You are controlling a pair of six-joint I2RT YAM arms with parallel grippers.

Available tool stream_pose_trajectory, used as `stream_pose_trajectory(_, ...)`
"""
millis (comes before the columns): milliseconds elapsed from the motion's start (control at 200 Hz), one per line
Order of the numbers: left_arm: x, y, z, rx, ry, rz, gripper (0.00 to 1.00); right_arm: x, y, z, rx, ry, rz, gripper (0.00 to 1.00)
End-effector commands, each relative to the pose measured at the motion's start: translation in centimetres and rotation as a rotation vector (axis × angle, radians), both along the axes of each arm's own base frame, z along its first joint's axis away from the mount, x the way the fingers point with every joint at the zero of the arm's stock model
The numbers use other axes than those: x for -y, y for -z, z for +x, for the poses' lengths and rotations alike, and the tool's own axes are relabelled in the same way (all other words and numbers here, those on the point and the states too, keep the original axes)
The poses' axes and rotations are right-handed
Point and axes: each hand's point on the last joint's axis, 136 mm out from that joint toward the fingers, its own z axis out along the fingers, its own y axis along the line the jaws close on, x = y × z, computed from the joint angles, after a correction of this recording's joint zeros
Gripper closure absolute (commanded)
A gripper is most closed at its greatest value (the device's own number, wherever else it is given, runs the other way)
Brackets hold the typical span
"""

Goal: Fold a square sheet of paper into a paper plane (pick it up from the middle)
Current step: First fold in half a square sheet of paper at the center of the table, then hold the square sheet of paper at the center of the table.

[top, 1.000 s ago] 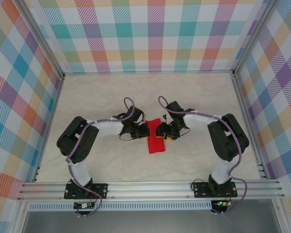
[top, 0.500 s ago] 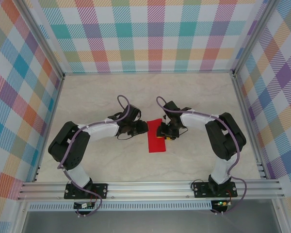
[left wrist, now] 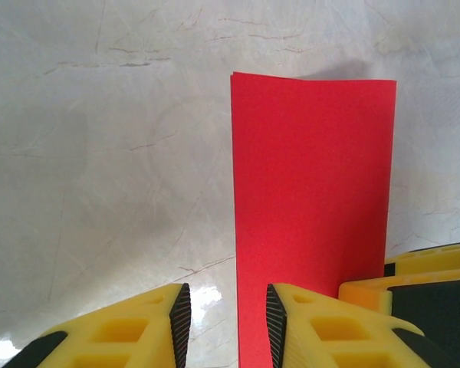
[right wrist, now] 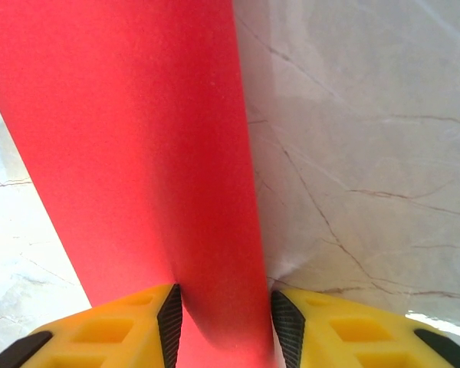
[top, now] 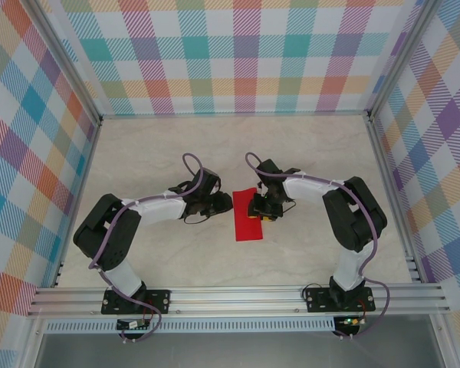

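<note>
Leftward off the red has gone the left pincer (left wrist: 224, 310), now part-open and empty, the folded square sheet of paper (left wrist: 310, 192) flat on the worktop (left wrist: 100, 153) just beside it, while the right pincer (right wrist: 226, 322) straddles the fold, half-narrowed, probably to set the crease, though pinching or not I cannot tell.

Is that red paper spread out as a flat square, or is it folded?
Folded: seen from above, the red sheet of paper lies as a long narrow rectangle, not a square.

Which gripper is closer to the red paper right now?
Right. The right gripper straddles the paper, while the left gripper sits over bare table just beside its edge.
</note>
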Motion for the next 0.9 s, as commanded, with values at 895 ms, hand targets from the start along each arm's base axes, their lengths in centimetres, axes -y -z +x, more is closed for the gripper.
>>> stream_pose_trajectory(895, 1.9, 0.5, -0.1, -0.035, 0.012, -0.087, 0.68, 3.7, 5.7, -2.4, -0.120, 0.066, -0.208, 0.59)
